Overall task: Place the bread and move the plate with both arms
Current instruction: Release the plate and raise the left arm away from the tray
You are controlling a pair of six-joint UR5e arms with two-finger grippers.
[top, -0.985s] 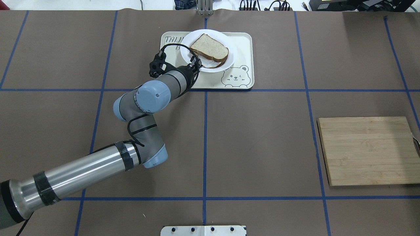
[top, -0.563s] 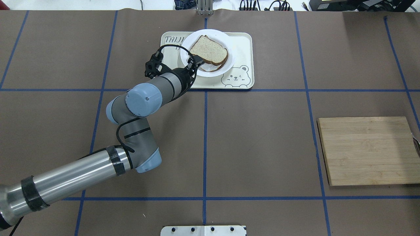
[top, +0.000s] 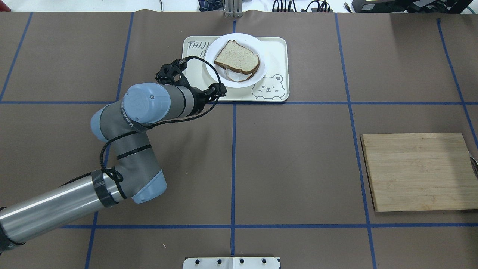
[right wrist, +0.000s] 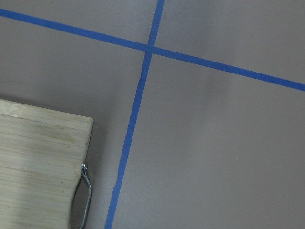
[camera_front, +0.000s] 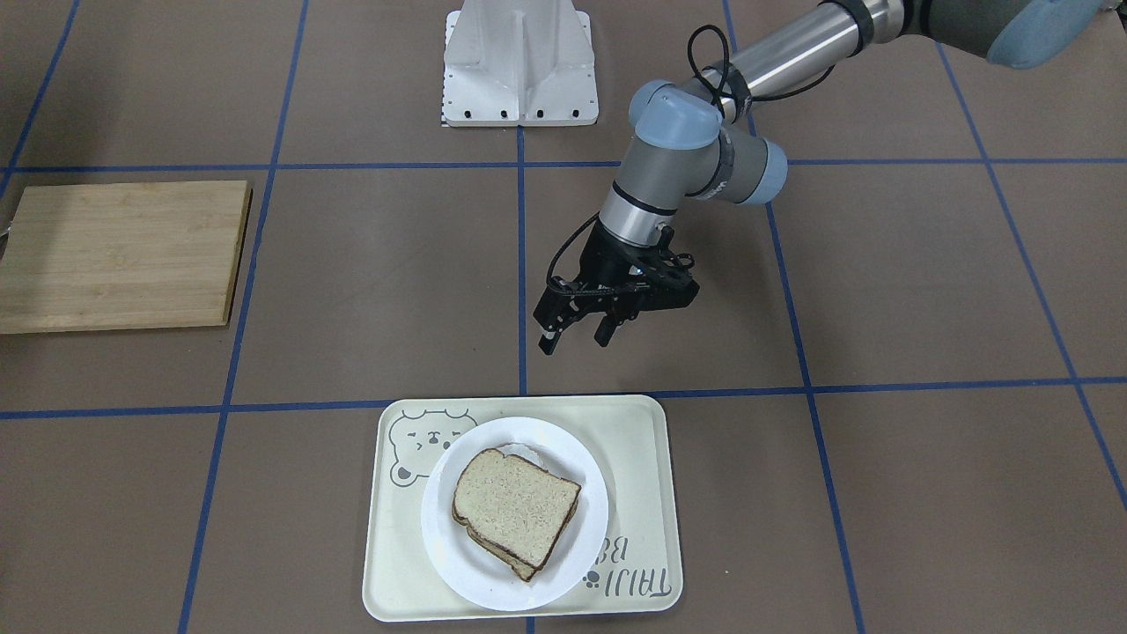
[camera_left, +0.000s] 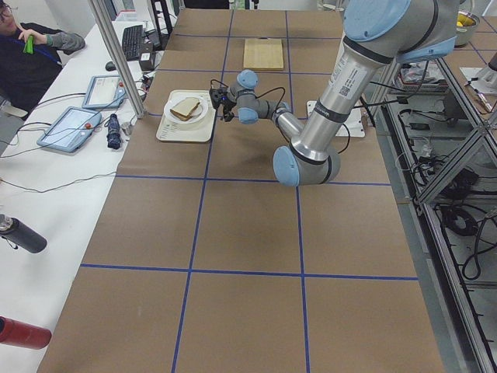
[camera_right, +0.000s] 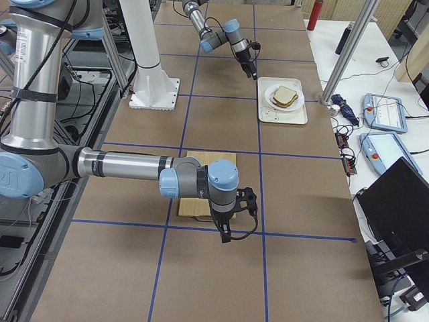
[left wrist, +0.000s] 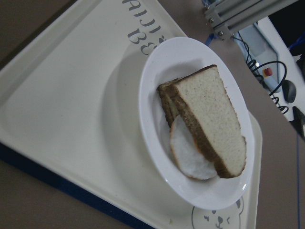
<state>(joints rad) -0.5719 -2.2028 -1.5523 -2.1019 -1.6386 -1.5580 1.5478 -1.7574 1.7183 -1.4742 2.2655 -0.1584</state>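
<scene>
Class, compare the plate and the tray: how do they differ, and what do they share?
The plate is round; the tray is rectangular. The plate is smaller and sits on the tray. The plate is white, holding bread; the tray is cream with a bear drawing. Both are pale with raised rims.

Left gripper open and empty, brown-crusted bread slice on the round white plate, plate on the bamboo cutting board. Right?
One slip: the round white plate sits on the cream rectangular bear tray, not the bamboo cutting board, as the overhead exterior view shows. The left gripper is open and empty, and the brown-crusted bread slice lies on the plate.
</scene>
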